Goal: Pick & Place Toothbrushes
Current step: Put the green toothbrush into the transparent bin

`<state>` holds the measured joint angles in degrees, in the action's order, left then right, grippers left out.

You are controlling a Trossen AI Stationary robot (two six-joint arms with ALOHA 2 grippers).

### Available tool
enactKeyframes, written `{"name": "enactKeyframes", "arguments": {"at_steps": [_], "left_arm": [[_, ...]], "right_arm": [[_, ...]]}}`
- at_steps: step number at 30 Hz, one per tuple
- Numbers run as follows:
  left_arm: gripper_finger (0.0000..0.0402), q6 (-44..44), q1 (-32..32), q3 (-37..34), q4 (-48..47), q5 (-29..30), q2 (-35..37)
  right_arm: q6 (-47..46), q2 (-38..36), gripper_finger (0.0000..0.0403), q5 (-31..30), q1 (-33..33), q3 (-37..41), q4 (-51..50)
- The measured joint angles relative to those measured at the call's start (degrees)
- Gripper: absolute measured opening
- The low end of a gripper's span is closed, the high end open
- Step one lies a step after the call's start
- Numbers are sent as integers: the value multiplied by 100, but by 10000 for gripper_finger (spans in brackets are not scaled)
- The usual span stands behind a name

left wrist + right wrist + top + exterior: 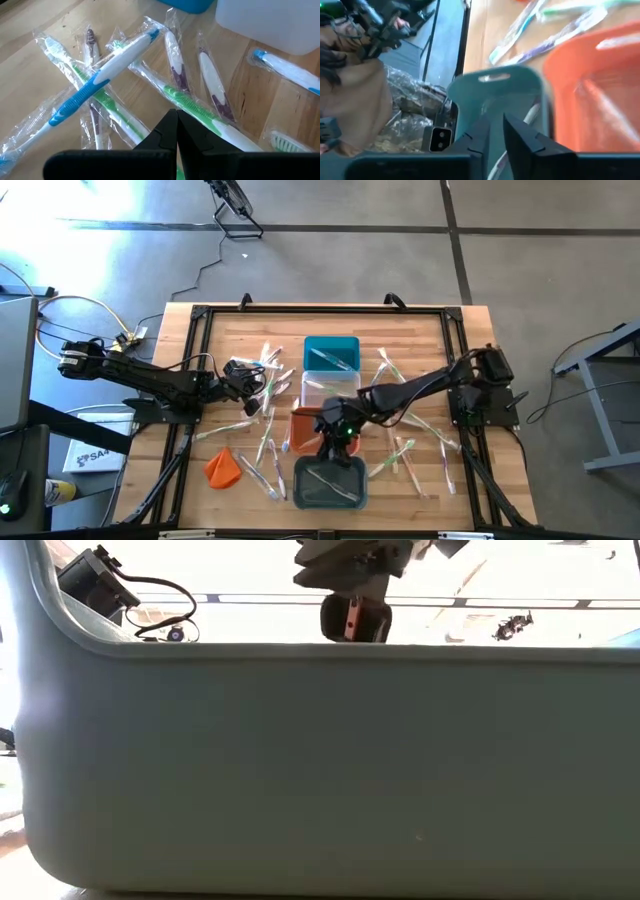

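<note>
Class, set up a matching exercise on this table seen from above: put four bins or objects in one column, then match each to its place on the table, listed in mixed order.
Things:
1. blue bin
2. grey bin
3. orange cloth lump
4. clear bin

Places:
A. near edge of the table, in the middle, below the right gripper
B. near left part of the table
C. farthest from the near edge, in the middle
D. between the blue bin and the orange bin

Pairs: 1-C, 2-A, 3-B, 4-D
</note>
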<state>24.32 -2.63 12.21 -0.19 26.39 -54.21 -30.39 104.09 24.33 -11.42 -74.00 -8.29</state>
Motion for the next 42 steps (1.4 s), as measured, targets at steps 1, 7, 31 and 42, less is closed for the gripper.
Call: {"name": "enactKeyframes", "arguments": {"at_steps": [1, 7, 31, 42], "left_arm": [[0, -2, 0, 2, 0, 0, 1], [0, 0, 0, 2, 2, -55, 0], [0, -159, 2, 7, 1018, -181, 1], [0, -103, 2, 9, 1119, -181, 3]], "right_arm": [[68, -56, 25, -2, 43, 0, -57], [357, -471, 6, -159, 288, -2, -236], [1119, -2515, 3, -2633, 601, -1, -2669], [1462, -2848, 3, -2504, 819, 1, -3010]]}}
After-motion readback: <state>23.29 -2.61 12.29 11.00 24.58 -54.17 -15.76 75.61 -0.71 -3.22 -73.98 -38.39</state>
